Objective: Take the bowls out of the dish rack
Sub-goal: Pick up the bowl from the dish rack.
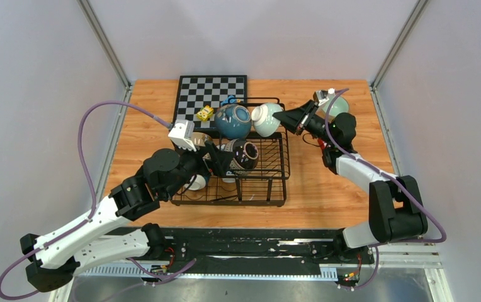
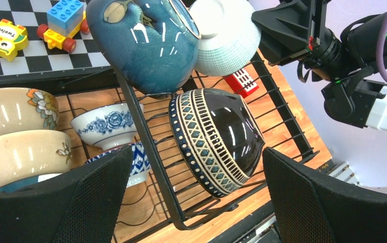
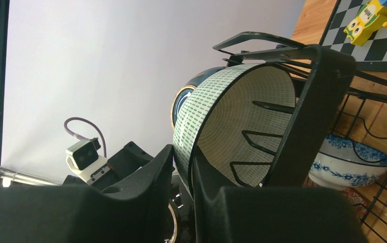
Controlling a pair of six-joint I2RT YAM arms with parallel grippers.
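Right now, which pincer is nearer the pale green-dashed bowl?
Right. The right pincer straddles the rim of the pale green-dashed bowl; the left pincer hangs open at the dark bowl.

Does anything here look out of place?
Yes: toy blocks and a yellow owl toy lie on a chessboard behind the dish rack, odd company for dishes. A red-and-white toy piece shows through the rack's wires near the white bowl.
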